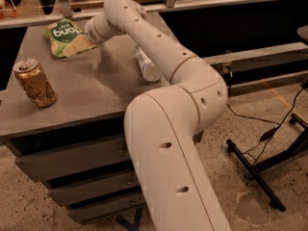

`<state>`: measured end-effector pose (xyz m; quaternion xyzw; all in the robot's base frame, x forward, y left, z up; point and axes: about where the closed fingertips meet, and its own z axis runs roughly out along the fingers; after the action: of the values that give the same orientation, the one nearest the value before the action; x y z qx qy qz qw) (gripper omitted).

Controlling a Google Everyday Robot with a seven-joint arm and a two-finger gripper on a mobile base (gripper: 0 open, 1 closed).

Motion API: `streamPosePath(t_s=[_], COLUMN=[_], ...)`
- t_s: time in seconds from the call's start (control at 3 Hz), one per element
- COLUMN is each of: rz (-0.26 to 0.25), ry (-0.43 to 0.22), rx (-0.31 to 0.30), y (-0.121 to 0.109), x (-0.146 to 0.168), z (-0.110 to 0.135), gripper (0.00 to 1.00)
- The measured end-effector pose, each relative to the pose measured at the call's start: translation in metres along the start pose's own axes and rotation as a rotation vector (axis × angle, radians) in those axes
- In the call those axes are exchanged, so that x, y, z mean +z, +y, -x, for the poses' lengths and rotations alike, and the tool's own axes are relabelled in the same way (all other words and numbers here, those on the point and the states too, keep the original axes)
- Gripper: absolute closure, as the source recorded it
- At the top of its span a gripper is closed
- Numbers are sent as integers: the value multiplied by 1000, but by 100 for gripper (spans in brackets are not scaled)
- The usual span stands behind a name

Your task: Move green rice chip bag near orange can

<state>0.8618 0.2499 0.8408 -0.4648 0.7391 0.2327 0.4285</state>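
The green rice chip bag [61,35] lies flat at the far left of the grey table top [96,88]. The orange can [34,83] stands upright near the table's front left edge, well apart from the bag. My gripper [83,41] is at the bag's right edge, low over the table, at the end of the white arm [159,47] that reaches in from the right. The arm's wrist hides the gripper's end and part of the bag.
A clear plastic bottle with a white label [147,64] lies on its side at the table's right, partly behind the arm. Drawers [72,162] sit below the table top. A black stand's legs [255,170] and cables lie on the floor to the right.
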Motion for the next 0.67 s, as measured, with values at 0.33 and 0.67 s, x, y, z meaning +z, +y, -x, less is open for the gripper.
streamPosePath(t_s=[0.33,0.67], rz=[-23,-31], ry=[20,25], rx=[8,11], y=[-5,-9], x=[4,4], z=[-2,-4], gripper=[18,41])
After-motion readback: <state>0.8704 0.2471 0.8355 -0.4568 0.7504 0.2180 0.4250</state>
